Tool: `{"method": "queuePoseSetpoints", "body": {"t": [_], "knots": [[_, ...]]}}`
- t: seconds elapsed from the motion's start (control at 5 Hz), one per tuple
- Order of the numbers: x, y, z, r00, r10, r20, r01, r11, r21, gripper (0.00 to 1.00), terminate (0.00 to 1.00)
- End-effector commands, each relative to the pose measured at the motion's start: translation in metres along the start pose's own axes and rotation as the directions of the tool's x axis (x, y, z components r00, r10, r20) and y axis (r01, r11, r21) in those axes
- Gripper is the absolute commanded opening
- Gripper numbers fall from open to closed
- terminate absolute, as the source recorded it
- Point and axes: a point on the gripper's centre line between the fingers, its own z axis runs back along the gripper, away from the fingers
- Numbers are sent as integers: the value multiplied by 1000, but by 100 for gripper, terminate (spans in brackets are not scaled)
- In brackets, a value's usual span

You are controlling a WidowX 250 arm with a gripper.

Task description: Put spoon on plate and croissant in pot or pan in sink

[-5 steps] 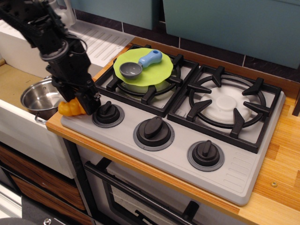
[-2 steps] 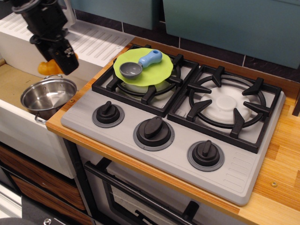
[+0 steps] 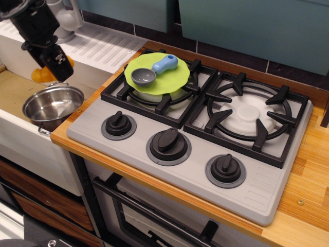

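- Kitchen play set seen from above and slightly to the front: a wooden counter (image 3: 308,175) holds a grey two-burner stove, with a white sink (image 3: 20,131) at the left and teal cabinet fronts along the back wall.
- Far left, the sink has a tan floor, and a ribbed white drainboard (image 3: 105,46) runs behind it.
- A grey faucet base (image 3: 66,20) stands at the top left, partly hidden by the robot arm.
- The black gripper (image 3: 54,67) hangs over the sink, above and just behind the pot; its jaws are closed on the croissant (image 3: 40,75).
- Only part of the orange-yellow croissant shows, peeking out to the left of and behind the black fingers, which cover the rest of it.
- The shiny steel pot (image 3: 51,107) sits in the sink near the counter's edge. Its inside looks empty, and one loop handle points toward the front.
- Moving right, the stove (image 3: 257,190) has three dark round knobs (image 3: 168,144) in a row along its front.
- On the left burner grate (image 3: 154,98) rests the lime-green plate (image 3: 162,77), covering most of that burner.
- The spoon (image 3: 154,70) lies on the plate, its dark grey bowl toward the front left and its light blue handle pointing to the back right.
- The right burner grate (image 3: 249,116) is bare, showing a white centre disc.
- Below the stove, a dark oven door with a handle (image 3: 154,216) is partly in view.
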Motion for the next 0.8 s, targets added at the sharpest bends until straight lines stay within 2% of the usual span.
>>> {"method": "queuePoseSetpoints", "body": {"t": [0.0, 0.2, 0.4, 0.6], "knots": [[-13, 21, -11, 997, -4, 71, 3, 1000, 19, 0, 0], [-25, 23, -28, 995, 1, 97, -1, 1000, 4, 0, 0], [-29, 18, -34, 994, 3, 107, -3, 1000, -3, 0, 0], [-24, 14, -27, 996, 0, 93, -1, 1000, 4, 100, 0]]}}
